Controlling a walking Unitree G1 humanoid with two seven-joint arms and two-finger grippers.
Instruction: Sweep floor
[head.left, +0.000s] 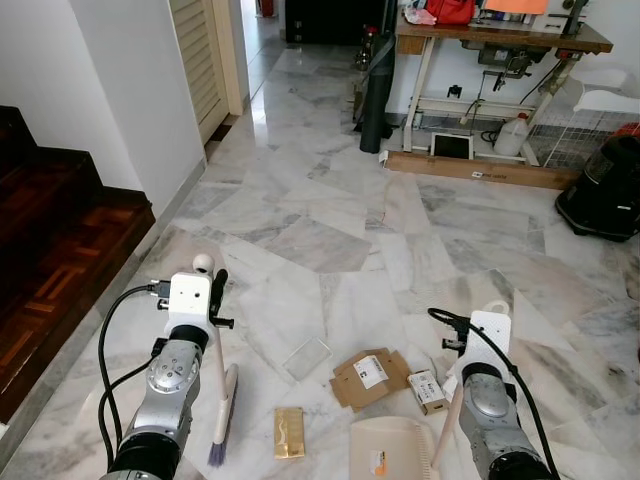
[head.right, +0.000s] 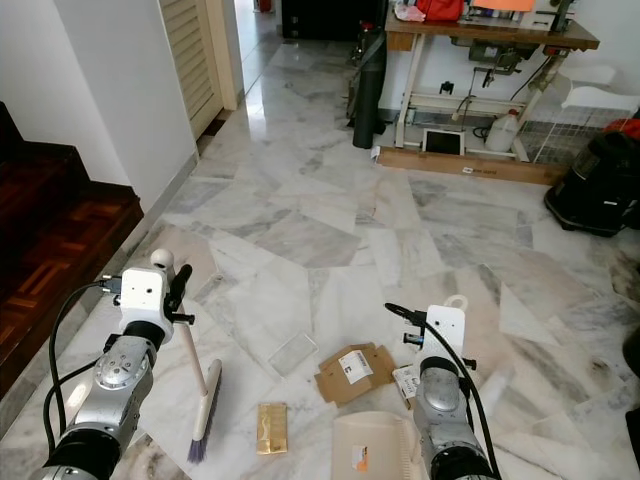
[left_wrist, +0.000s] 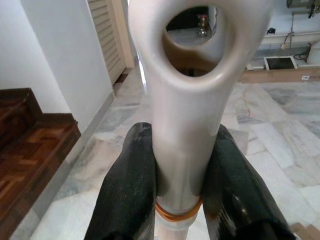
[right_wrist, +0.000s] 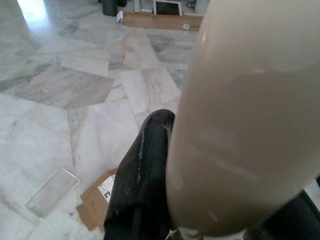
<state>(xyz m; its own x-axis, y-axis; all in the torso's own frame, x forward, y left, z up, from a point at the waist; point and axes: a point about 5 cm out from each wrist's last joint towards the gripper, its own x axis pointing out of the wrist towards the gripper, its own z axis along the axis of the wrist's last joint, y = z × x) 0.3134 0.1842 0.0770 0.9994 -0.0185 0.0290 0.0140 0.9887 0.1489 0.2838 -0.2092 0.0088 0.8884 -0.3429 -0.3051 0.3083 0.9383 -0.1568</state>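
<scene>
The left gripper (left_wrist: 177, 192) was clamped on the pale handle of the broom (head.left: 222, 405), whose bristles rested on the marble floor (head.left: 330, 210) by the robot's left side, and the right gripper (right_wrist: 200, 200) was closed around the cream handle of the dustpan (head.left: 388, 447), which lay flat on the tiles in front. Just beyond lay a gold packet (head.left: 289, 432), a flattened cardboard box (head.left: 368, 377), a small carton (head.left: 428, 390) and a clear plastic tray (head.left: 306, 357); far off stood a wooden table (head.left: 500, 38)
</scene>
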